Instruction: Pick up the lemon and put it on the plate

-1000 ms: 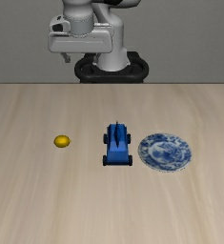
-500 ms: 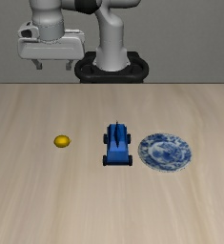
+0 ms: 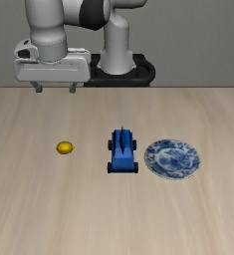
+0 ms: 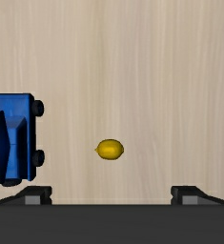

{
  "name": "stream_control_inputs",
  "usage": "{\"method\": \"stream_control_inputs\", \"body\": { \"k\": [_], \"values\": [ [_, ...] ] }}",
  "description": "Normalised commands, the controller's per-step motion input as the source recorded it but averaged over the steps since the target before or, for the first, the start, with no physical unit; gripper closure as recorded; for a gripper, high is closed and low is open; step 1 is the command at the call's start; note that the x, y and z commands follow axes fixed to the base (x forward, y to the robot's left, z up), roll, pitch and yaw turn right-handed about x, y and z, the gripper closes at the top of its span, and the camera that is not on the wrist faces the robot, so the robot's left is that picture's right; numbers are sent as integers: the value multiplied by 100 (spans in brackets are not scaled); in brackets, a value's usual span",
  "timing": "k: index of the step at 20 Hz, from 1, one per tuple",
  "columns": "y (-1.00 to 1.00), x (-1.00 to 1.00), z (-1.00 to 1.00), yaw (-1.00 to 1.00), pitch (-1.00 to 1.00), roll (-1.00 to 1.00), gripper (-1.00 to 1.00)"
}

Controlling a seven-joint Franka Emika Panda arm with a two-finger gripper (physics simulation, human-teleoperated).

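A small yellow lemon (image 3: 65,147) lies on the wooden table at the exterior view's left. The blue-and-white patterned plate (image 3: 172,158) rests on the table at the exterior view's right. My gripper (image 3: 53,88) hangs open high above the table, behind the lemon and well apart from it. In the wrist view the lemon (image 4: 110,150) lies a little ahead of the gap between my spread fingertips (image 4: 35,194), with nothing between them.
A blue toy car (image 3: 121,150) stands between the lemon and the plate; it also appears beside the lemon in the wrist view as the toy car (image 4: 15,136). The robot base (image 3: 114,68) stands at the table's far edge. Bare wood surrounds the lemon.
My hand has moved toward the exterior view's left and come down somewhat, ending above and behind the lemon. The lemon, car and plate have stayed put.
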Motion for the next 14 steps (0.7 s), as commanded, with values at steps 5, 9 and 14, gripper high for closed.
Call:
{"method": "stream_control_inputs", "body": {
  "k": [5,9,14],
  "values": [
    [0,0,-100,0,0,0,-100],
    [0,0,-100,0,0,0,-100],
    [0,0,-100,0,0,0,-100]
  ]
}}
